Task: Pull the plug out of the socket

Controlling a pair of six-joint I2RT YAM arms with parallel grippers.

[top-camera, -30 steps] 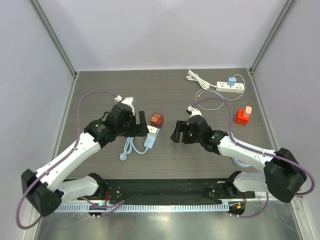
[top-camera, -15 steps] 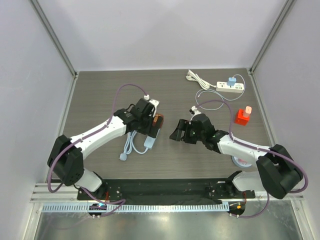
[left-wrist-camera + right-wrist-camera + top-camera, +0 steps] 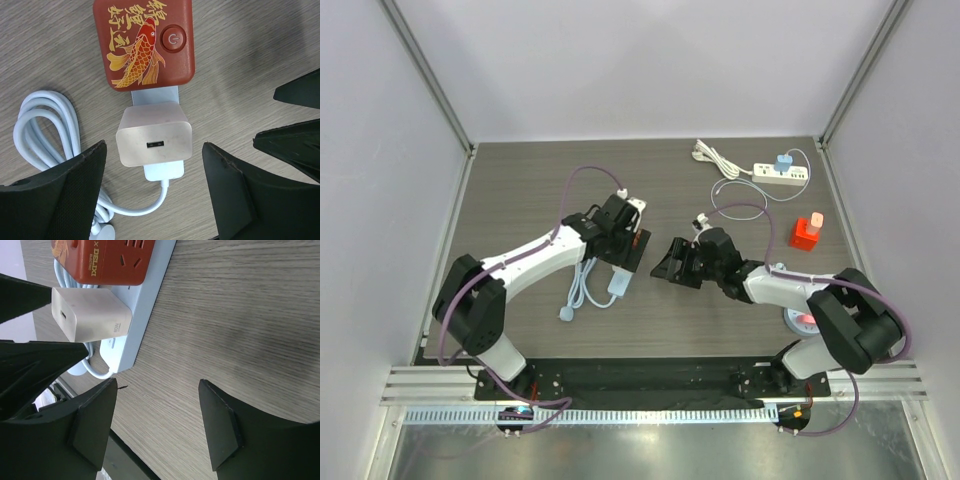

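Reading: the glossy red square adapter block (image 3: 107, 260) is showing "DELIXI" on its side; its top is carrying a gold koi, gold Chinese characters and a power symbol
Left pincer: the left gripper (image 3: 154, 145) is gaping wide, holding nothing, its black fingers (image 3: 65, 190) flanking the white square charger plug (image 3: 154, 141) without touching it
Right pincer: the right gripper (image 3: 158, 382) is spreading wide, empty, over the wood-grain table (image 3: 240, 315)
Plug: is sitting in the pale blue-white power strip (image 3: 145, 300), just beside the red block, between the left fingers
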